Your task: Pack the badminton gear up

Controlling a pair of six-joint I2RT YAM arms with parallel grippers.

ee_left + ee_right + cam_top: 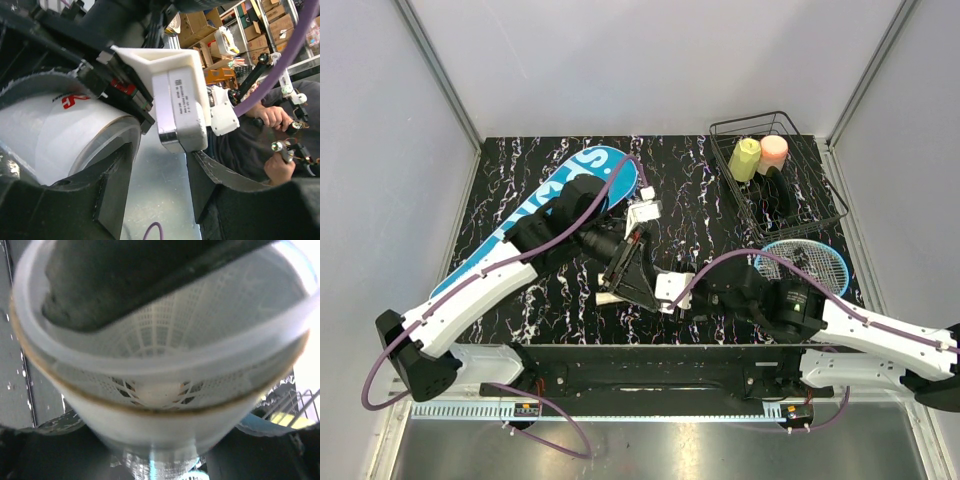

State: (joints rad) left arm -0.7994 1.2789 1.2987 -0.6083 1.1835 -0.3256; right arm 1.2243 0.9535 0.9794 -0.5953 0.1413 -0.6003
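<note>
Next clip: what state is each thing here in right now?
left hand: open, holding nothing
right hand: shut on tube
tube: open-ended
shuttlecock: inside tube
cover: lying flat; zipped or not, cannot tell
basket: holds yellow bottle and pink bottle
racket: lying beside basket, outside cover

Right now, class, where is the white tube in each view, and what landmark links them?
Top external: white tube near the picture's centre, mostly hidden.
Left wrist: left half.
Right wrist: fills the frame.
Landmark: black wire basket, top view's far right, right wrist's lower-right corner.
</note>
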